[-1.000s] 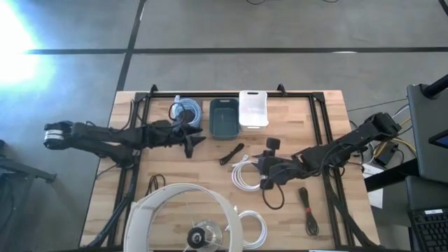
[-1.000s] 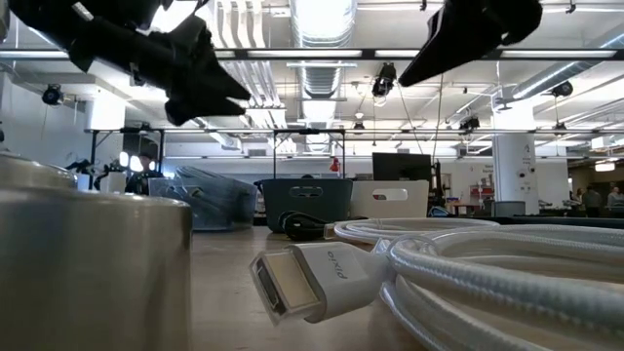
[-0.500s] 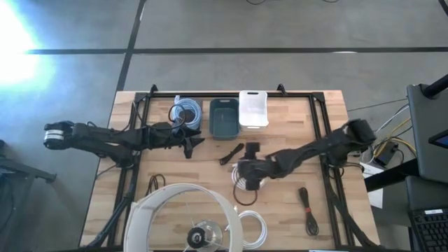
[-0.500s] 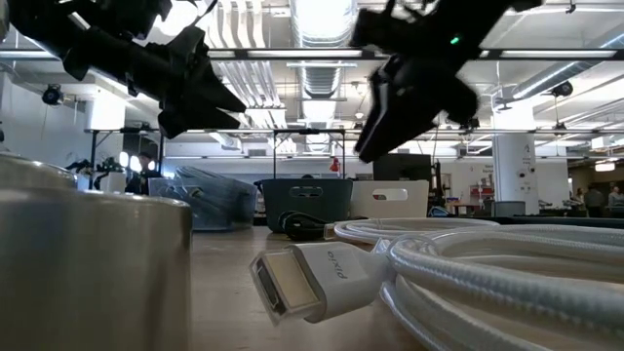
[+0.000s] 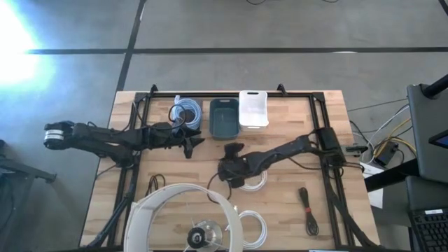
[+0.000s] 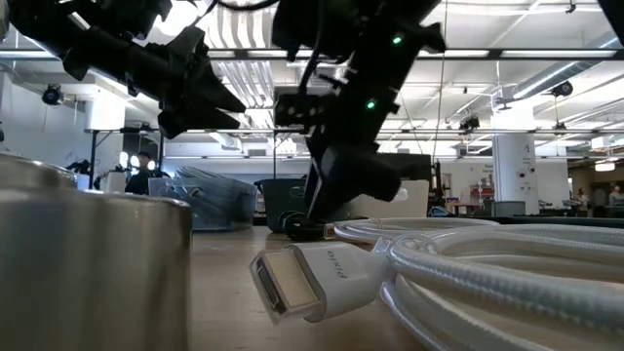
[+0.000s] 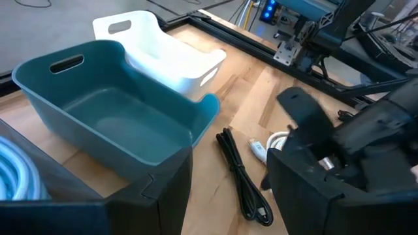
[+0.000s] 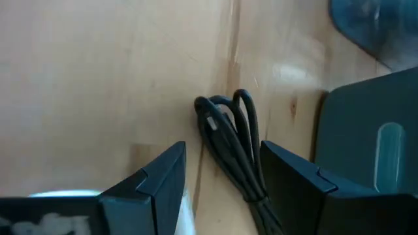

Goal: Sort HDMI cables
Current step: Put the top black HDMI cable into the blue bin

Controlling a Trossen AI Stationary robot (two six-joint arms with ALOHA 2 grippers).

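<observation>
Right claw (image 8: 222, 189), fingers apart, hangs over a thin black folded HDMI cable (image 8: 232, 153) lying on the wooden surface (image 5: 294, 119) just in front of the teal plastic bin (image 5: 224, 117), long axis diagonal; left claw (image 5: 190, 143) open beside that bin.

right pincer (image 5: 225, 170) swung across, now over black cable (image 8: 232, 147)

It was a large open lab or workshop: exposed ducts (image 6: 322, 39) and strip lights (image 6: 507, 54) ran overhead, a column (image 6: 507, 171) and monitors (image 6: 400, 166) stood behind, and a wooden table (image 5: 294, 112) sat on grey concrete floor (image 5: 231, 28).
</observation>
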